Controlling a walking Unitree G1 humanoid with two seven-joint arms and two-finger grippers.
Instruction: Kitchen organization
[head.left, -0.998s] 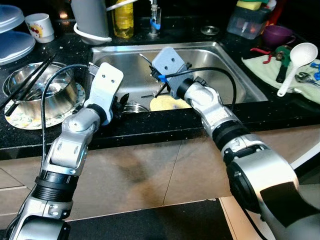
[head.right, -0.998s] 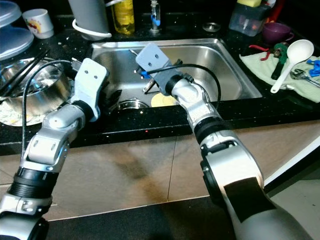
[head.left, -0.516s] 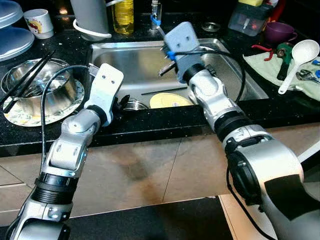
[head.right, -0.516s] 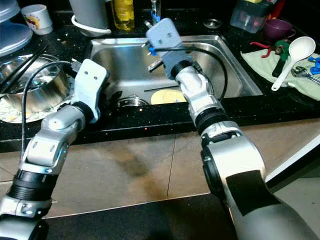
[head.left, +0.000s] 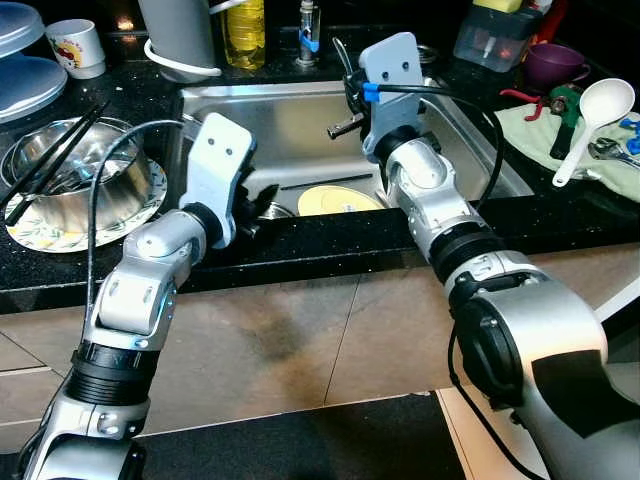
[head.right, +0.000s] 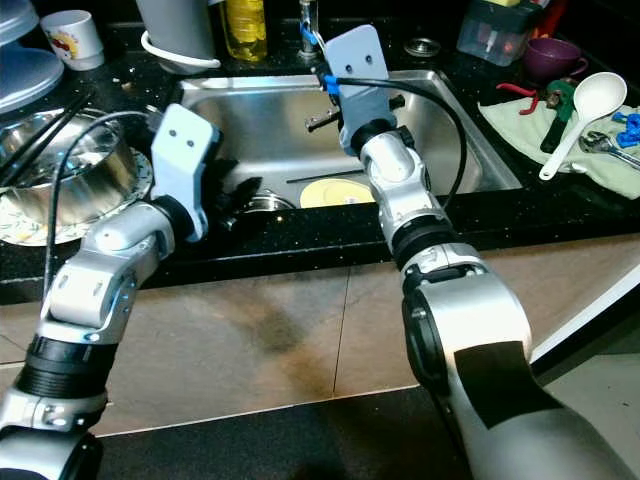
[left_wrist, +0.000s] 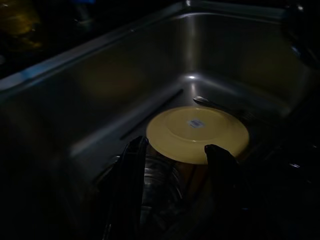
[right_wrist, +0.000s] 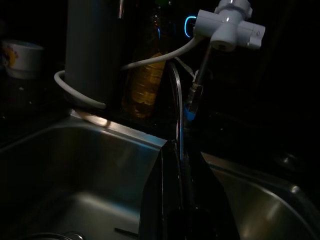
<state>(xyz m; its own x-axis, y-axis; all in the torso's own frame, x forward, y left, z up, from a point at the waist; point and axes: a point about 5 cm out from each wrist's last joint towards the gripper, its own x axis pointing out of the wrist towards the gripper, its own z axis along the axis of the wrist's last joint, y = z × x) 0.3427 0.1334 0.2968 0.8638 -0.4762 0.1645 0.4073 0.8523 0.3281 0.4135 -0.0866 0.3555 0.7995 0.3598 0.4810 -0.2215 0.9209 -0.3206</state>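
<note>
Starting far out to the left of the left gripper (left_wrist: 172, 155): pale stacked lids (head.left: 22, 60) and a small printed cup (head.left: 78, 47) at the back of a black speckled countertop (head.left: 330, 245). Nearer that gripper, just to its left, a steel bowl (head.left: 90, 190) on a patterned plate (head.left: 40, 238), with dark chopsticks (head.left: 50, 165) leaning across the bowl. Behind it, against the dark back wall, a tall grey canister (head.left: 180, 30) and a bottle of yellow oil (head.left: 246, 30).

Hanging over the near left corner of the stainless sink (head.left: 300, 92), the left gripper with fingers (left_wrist: 131, 170) apart and clamped on nothing. Right under them, a round steel vessel (head.left: 270, 210); just past it, flat on the sink floor, a yellow plate (left_wrist: 197, 134).

Raised over the back of the basin, beside the tap (head.left: 308, 28), the right gripper (right_wrist: 181, 170) pinched together on a thin metal utensil (right_wrist: 179, 100) standing up out of the fingers. Kind of utensil: cannot tell.

Right of that gripper, well apart on the counter: a clear box (head.left: 492, 38), a purple cup (head.left: 556, 66), and a pale green cloth (head.left: 530, 130) bearing a white ladle (head.left: 598, 112) and some hand tools (head.left: 615, 152).

Below the counter edge, a beige tiled front (head.left: 300, 330).
</note>
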